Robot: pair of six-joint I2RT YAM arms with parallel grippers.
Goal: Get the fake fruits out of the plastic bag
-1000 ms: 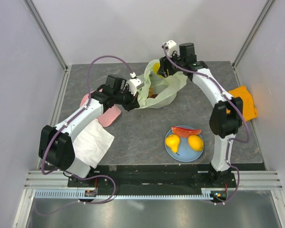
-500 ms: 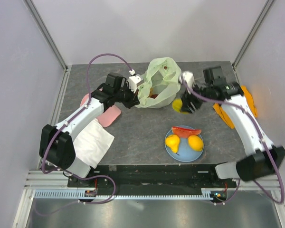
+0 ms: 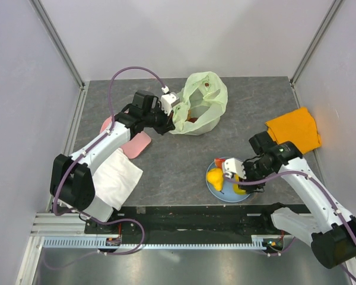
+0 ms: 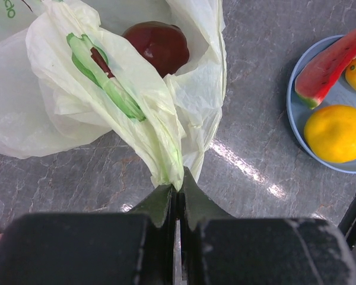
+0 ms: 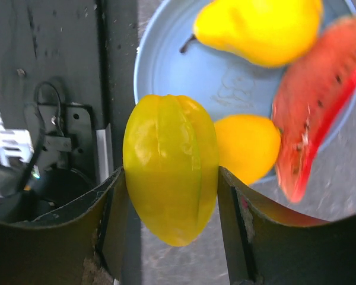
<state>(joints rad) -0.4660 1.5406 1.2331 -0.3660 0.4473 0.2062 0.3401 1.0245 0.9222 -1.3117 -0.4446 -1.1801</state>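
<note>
Right gripper [image 5: 171,178]: its two fingers press on the sides of a yellow star fruit [image 5: 171,202], held upright between them.
Star fruit position: out of the bag, hanging over the near rim of the blue plate [image 5: 166,65], just beside the fruit lying there.
On the plate: a yellow pear [image 5: 255,27], a round yellow fruit [image 5: 246,145] and a red watermelon slice [image 5: 308,113] with a green rind.
Plate marking: a faint raised stamp on the bare blue middle, too faint to read.
Left gripper [image 4: 178,184]: jaws pressed together, pinching a gathered fold of the bag [image 4: 77,101].
Bag: pale yellow-green, crinkled, resting on the grey table [image 4: 255,148] at the far middle, its mouth open upward in the top view.
Inside the bag: a glossy dark red fruit [image 4: 157,44] shows in the opening; a green and dark red print shows on the thin plastic.
Bag print: green lettering at the top left edge of the left wrist view, cut off, only a few letters show.
Cloths: a white cloth [image 3: 115,178] and a pink cloth [image 3: 139,142] lie under the left arm; an orange cloth [image 3: 293,127] lies at the right edge.
</note>
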